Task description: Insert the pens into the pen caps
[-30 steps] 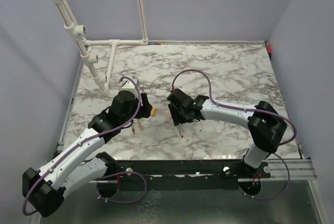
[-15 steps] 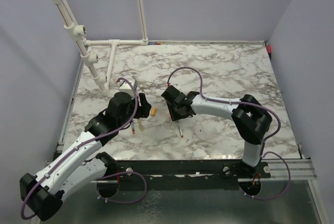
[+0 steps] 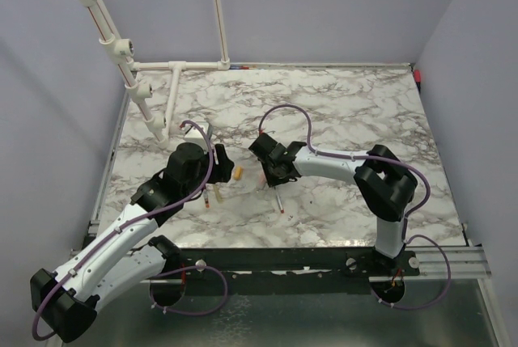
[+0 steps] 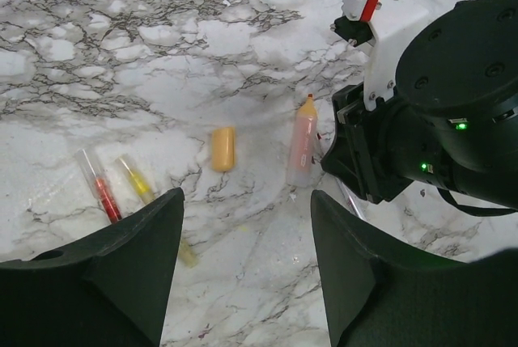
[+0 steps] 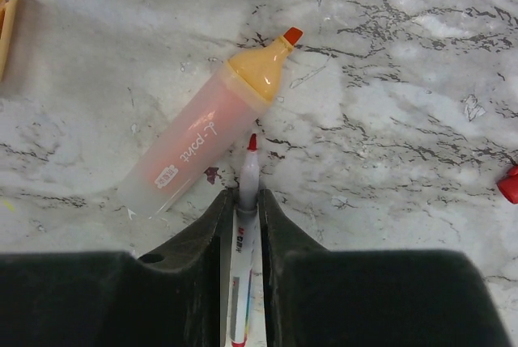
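R gripper (image 5: 245,205) is pinched on the grey pen (image 5: 249,171). Both fingers sit against the barrel, and the red nib pokes out just ahead of the fingertips. The pen runs along the finger line and its back end goes under the wrist cam. In top view the tail sticks out behind the gripper toward the arm bases. It's low over the marble table (image 5: 388,80); can't tell if the pen is lifted off or resting.

Salmon pen (image 5: 198,157) lies flat just ahead-left of R fingertips. It's angled, uncapped, with the orange nib pointing away ahead-right. Its rear end is close by the L-side finger. It's right beside the grey pen's nib, and I can't tell if they're touching.

There's a small red piece (image 5: 510,185) far right of R gripper, cut off by the frame edge, so can't ID it.

L gripper (image 4: 247,201) hovers w/ fingers spread wide and nothing between them. The yellow cap (image 4: 222,149) lies on its side straight ahead of the gap, a bit toward the L finger. The salmon pen is ahead toward the R finger, well apart from the cap. The red pen (image 4: 99,187) and yellow pen (image 4: 136,181) are ahead-left, past the L finger. They lie flat side by side, roughly parallel and near each other. The yellow pen's middle is hidden by the finger. R arm's wrist fills the space ahead-right of L gripper, close to the salmon pen.
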You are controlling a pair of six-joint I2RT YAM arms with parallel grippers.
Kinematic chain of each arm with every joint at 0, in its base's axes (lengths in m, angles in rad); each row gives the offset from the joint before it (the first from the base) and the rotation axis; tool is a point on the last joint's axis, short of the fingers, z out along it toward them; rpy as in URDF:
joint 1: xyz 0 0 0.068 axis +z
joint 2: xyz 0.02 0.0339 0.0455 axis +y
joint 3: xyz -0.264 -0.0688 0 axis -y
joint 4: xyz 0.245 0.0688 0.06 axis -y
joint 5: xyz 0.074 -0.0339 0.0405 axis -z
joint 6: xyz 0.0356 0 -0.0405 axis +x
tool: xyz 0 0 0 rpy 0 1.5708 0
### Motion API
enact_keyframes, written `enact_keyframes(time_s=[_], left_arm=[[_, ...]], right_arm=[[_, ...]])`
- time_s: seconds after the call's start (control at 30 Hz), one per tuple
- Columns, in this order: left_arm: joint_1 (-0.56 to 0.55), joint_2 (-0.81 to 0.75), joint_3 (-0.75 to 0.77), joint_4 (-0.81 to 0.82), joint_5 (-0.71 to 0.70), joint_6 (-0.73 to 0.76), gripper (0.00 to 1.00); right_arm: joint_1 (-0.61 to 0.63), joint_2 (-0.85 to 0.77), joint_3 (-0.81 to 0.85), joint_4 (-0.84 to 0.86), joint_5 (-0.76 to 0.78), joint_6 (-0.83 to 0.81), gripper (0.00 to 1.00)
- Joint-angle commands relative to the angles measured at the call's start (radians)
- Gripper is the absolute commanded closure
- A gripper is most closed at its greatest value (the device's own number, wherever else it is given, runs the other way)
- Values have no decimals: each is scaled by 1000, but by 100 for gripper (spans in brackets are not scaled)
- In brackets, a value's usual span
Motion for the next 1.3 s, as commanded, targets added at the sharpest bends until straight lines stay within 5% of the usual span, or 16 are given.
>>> enact_keyframes(time_s=[0.0,0.1,0.53,0.93,1.27], left_arm=[[5,-16,-9,-4,-30,11,35],[5,-15,-11,-3,-28,9,35],[5,0,-4,23,46,1,34],[5,22,0,116,418,-47,33],[3,15,-85,428,729,-228,32]], right_arm=[[-5,37,-15,-37,41,-10,85],[-5,27,-31,-42,59,-7,99],[-5,-181,-35,-101,89,-8,99],[-5,-476,-79,-76,4,14,99],[-6,-695,-111,107,-162,58,100]])
